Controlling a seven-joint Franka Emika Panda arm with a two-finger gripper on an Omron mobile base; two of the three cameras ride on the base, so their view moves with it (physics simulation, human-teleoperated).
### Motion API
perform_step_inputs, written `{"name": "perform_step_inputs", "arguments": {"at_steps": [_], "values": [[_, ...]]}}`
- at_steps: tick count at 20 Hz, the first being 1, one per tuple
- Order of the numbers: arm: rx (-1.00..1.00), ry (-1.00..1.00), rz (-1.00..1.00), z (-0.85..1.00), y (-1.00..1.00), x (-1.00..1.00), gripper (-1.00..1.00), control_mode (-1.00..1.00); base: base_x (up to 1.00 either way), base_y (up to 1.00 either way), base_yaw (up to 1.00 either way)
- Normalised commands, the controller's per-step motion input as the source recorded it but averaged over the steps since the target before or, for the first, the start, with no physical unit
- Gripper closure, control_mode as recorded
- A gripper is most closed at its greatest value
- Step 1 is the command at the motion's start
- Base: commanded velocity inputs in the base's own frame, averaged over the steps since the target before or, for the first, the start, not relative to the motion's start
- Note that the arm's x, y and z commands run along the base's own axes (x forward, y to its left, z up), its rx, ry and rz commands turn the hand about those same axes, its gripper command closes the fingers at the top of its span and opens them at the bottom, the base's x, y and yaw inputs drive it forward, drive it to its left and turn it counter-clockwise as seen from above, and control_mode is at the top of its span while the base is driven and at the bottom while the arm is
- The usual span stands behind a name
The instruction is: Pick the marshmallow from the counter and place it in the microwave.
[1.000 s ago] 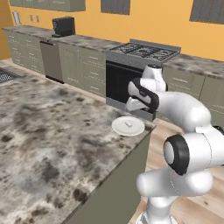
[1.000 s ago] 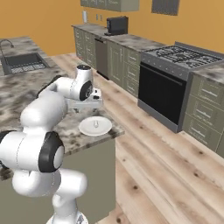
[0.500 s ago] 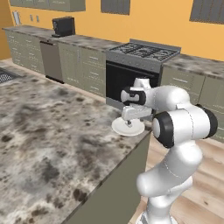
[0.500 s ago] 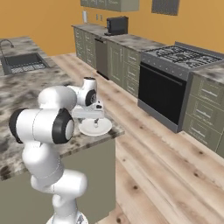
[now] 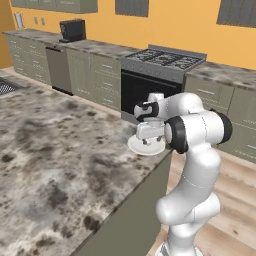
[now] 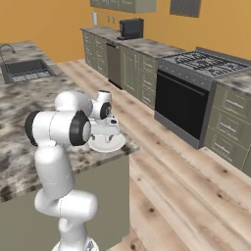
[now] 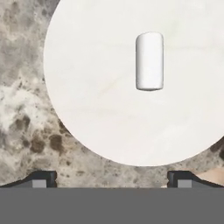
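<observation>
Gripper (image 7: 112,177) is hovering with jaws spread wide above a white plate (image 7: 96,109) that is sitting on the counter (image 5: 55,150) at its right corner. Marshmallow (image 7: 149,61) is lying on the plate, long axis running toward and away from the fingertips, right of centre.

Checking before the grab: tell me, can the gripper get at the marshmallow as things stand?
Probably yes. The open gripper hangs above the plate, where the marshmallow lies alone, nothing covering it.
</observation>
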Motion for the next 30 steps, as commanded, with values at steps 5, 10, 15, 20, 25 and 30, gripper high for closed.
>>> {"name": "perform_step_inputs", "arguments": {"at_steps": [5, 10, 15, 20, 25, 30], "values": [[-0.07, 0.00, 0.00, -0.33, 0.06, 0.28, -1.00, -1.00, 0.00, 0.00, 0.00], [-0.06, 0.00, 0.00, -0.33, 0.00, 0.27, -1.00, -1.00, 0.00, 0.00, 0.00], [-0.03, 0.00, 0.00, -0.30, 0.00, 0.36, -1.00, -1.00, 0.00, 0.00, 0.00], [0.00, -0.03, 0.00, -0.20, 0.00, 0.34, -1.00, -1.00, 0.00, 0.00, 0.00], [0.00, -0.05, 0.00, -0.10, 0.00, 0.33, -1.00, -1.00, 0.00, 0.00, 0.00], [0.00, -0.04, 0.00, -0.19, 0.00, 0.00, 1.00, -1.00, 0.00, 0.00, 0.00]]}}
